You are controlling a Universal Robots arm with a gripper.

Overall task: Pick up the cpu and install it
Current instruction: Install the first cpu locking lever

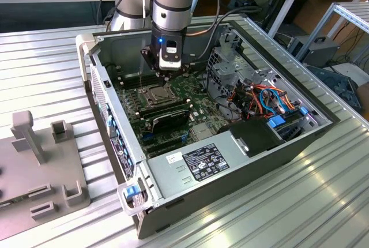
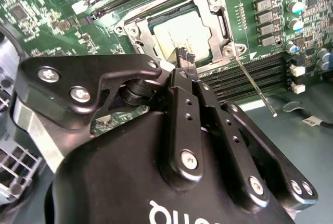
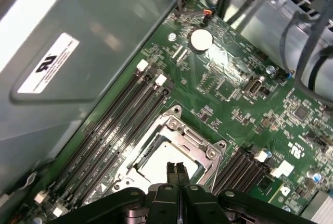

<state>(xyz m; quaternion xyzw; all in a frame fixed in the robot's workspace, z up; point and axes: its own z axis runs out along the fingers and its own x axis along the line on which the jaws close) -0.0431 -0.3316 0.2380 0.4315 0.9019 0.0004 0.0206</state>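
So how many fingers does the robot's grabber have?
2. Both fingers are shut side by side in the first wrist view, tips over the cpu lying in its socket; touching or not, unclear.

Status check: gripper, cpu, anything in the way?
Gripper shut, empty, just over the socket. Cpu lying flat in the socket. No obstruction seen.

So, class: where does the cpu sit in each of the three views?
Exterior view: the cpu in the socket frame, under the gripper.
Second wrist view: pale square past the fingertips.
First wrist view: pale square past the shut fingertips.
Shared landmark: the socket frame.
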